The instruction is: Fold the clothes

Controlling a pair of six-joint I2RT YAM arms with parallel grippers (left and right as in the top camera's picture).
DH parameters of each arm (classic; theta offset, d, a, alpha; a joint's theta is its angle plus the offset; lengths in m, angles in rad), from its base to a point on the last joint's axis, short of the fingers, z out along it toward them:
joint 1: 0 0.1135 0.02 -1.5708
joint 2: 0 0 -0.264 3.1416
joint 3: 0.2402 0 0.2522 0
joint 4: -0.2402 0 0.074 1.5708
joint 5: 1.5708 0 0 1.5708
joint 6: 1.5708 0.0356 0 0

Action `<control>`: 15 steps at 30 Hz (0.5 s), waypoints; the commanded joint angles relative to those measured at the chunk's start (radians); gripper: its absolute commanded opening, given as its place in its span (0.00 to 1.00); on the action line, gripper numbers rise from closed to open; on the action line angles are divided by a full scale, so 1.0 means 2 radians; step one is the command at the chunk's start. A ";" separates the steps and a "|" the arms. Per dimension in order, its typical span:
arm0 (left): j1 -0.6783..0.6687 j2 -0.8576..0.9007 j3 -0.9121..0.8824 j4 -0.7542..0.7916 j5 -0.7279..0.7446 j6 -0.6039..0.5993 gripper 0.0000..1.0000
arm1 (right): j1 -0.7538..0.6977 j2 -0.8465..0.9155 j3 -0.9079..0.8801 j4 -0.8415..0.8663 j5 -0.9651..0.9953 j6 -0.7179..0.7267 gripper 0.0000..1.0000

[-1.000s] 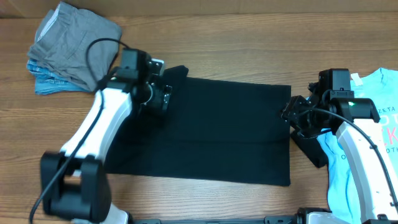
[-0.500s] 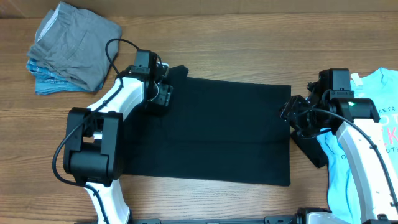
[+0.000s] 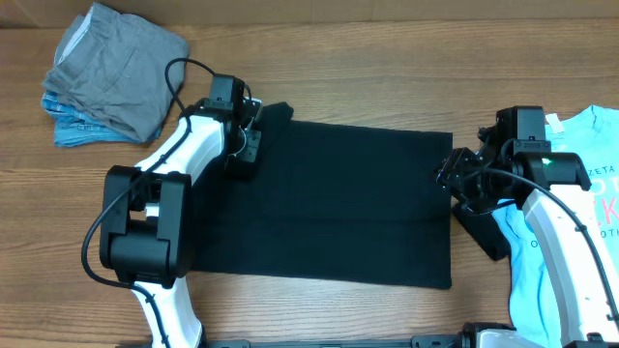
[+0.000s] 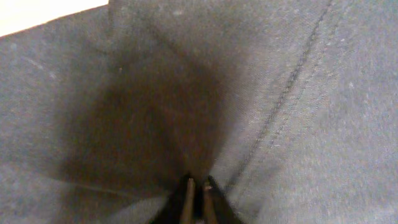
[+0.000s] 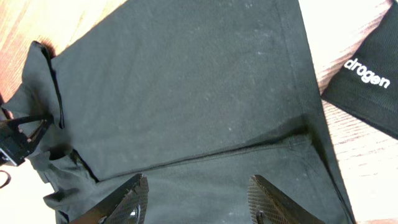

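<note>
On bench (image 3: 387, 58), black T-shirt (image 3: 338, 203) flat, rectangle, folding unfinished. Top-left corner pinched by left fingers (image 4: 188, 194); right fingers (image 5: 127, 198) spread above right edge. Nearby grey pile (image 3: 111, 72) looks done; light-blue tee (image 3: 590, 135) waits.

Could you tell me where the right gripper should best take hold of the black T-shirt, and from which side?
Probably the right edge of the black T-shirt near its far corner, from above and outside: the cloth lies flat with a straight free edge under the open right gripper, opposite the shut left gripper.

Right gripper (image 5: 198, 185), jaws apart, above flat black T-shirt (image 5: 186, 93)
</note>
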 commanded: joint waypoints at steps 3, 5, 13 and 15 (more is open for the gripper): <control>0.000 0.010 0.059 -0.035 -0.003 0.007 0.07 | -0.001 -0.008 0.012 0.009 0.002 -0.004 0.56; 0.000 0.010 0.071 -0.049 0.000 0.006 0.33 | -0.001 -0.008 0.012 0.009 0.004 -0.004 0.56; -0.002 0.012 0.055 -0.087 0.038 0.007 0.49 | -0.001 -0.008 0.012 0.012 0.007 -0.004 0.56; -0.004 0.012 0.033 -0.074 0.038 0.009 0.50 | -0.001 -0.008 0.012 0.014 0.007 -0.004 0.56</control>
